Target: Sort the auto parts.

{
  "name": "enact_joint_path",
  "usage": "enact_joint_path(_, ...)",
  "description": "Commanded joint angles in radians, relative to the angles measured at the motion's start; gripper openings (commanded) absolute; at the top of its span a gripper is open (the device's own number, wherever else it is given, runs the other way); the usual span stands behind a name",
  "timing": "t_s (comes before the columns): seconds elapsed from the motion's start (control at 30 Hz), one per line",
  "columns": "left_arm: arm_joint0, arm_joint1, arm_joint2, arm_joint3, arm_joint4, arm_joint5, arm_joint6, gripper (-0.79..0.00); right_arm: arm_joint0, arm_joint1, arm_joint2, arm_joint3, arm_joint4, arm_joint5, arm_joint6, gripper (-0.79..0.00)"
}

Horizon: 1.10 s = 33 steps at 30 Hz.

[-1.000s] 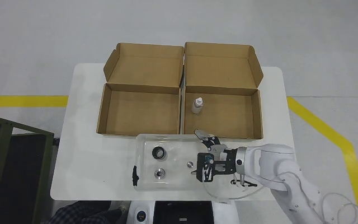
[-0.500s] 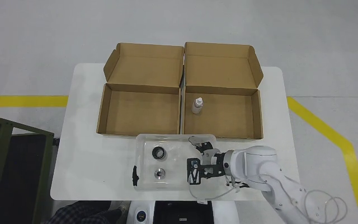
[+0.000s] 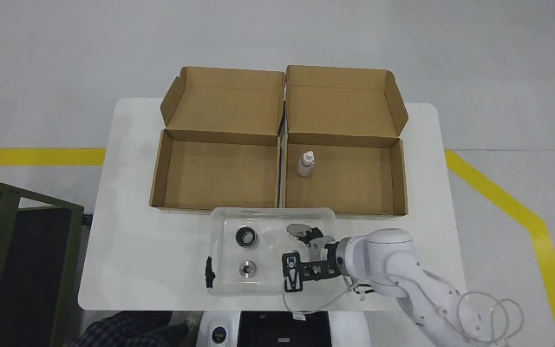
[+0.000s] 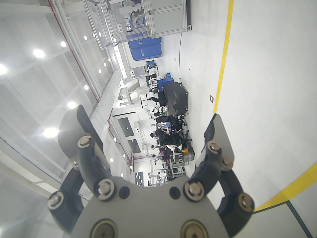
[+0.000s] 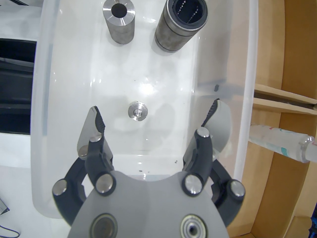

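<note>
Step in hand (judged): pick-up of the next part from the clear bin (image 3: 260, 210), which sits at 6 o'clock on the table (image 3: 130, 217); the two cardboard boxes lie at 12 o'clock of it.

Right gripper (image 5: 155, 107): above the bin, high over its floor, pointing toward 9 o'clock in the top view; fingers spread wide, nothing held; one finger on the 12 o'clock side, the other on the 6 o'clock side.

Small stud (image 5: 138, 111): round, bright head up, standing on the bin floor, seen between the two fingertips, touching neither; nearer the 6 o'clock finger.

Other parts in the bin: linear bearing (image 5: 180, 23) at 10 o'clock and plain steel sleeve (image 5: 118, 23) at 8 o'clock, both upright, near each other but apart; both well beyond the fingertips toward 9 o'clock.

Right box (image 3: 381, 186): holds one small bottle (image 3: 305, 162) by its 9 o'clock wall; left box (image 3: 217, 173) holds nothing that I can see.

Left gripper (image 4: 148, 120): off the table, aimed out at the room; fingers wide apart, empty.

Progress (judged): early; one item boxed, three left in the bin.

Next move calls for: a slight shift toward 6 o'clock to centre the stud; a long drop so the pads meet the head's sides; then a slow close. The stud is small and smooth, so an off-centre pinch may tip it or flick it away. Which box it belongs in I cannot tell.
</note>
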Motion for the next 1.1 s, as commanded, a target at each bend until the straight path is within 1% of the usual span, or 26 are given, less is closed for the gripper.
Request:
enact_joint_path(0.0, 0.0, 0.0, 0.0, 0.0, 0.0, 0.0, 0.0, 0.0, 0.007, -0.001, -0.012, 0.01, 0.002, 0.004, 0.006, -0.08)
enact_joint_path(0.13, 0.0, 0.0, 0.0, 0.0, 0.0, 0.0, 0.0, 0.0, 0.019, -0.003, -0.033, 0.029, -0.002, 0.004, 0.029, -0.074)
enact_joint_path(0.2, 0.0, 0.0, 0.0, 0.0, 0.0, 0.0, 0.0, 0.0, 0.025, -0.004, -0.041, 0.034, -0.001, 0.005, 0.038, -0.092)
enact_joint_path(0.33, 0.0, 0.0, 0.0, 0.0, 0.0, 0.0, 0.0, 0.0, 0.034, -0.006, -0.056, 0.047, 0.002, 0.01, 0.05, -0.154)
enact_joint_path(0.37, 0.0, 0.0, 0.0, 0.0, 0.0, 0.0, 0.0, 0.0, 0.037, -0.006, -0.06, 0.05, 0.002, 0.009, 0.052, -0.154)
enact_joint_path(0.47, 0.0, 0.0, 0.0, 0.0, 0.0, 0.0, 0.0, 0.0, 0.043, -0.007, -0.07, 0.06, 0.003, 0.012, 0.06, -0.2)
enact_joint_path(0.63, 0.0, 0.0, 0.0, 0.0, 0.0, 0.0, 0.0, 0.0, 0.053, -0.008, -0.084, 0.074, 0.008, 0.013, 0.067, -0.394)
enact_joint_path(0.83, 0.0, 0.0, 0.0, 0.0, 0.0, 0.0, 0.0, 0.0, 0.066, -0.009, -0.097, 0.086, 0.014, 0.014, 0.074, -0.425)
enact_joint_path(0.9, 0.0, 0.0, 0.0, 0.0, 0.0, 0.0, 0.0, 0.0, 0.069, -0.009, -0.101, 0.09, 0.017, 0.014, 0.076, -0.446)
enact_joint_path(1.0, 0.0, 0.0, 0.0, 0.0, 0.0, 0.0, 0.0, 0.0, 0.075, -0.01, -0.106, 0.093, 0.021, 0.015, 0.078, -0.489)
enact_joint_path(1.07, 0.0, 0.0, 0.0, 0.0, 0.0, 0.0, 0.0, 0.0, 0.078, -0.01, -0.11, 0.096, 0.024, 0.017, 0.08, -0.545)
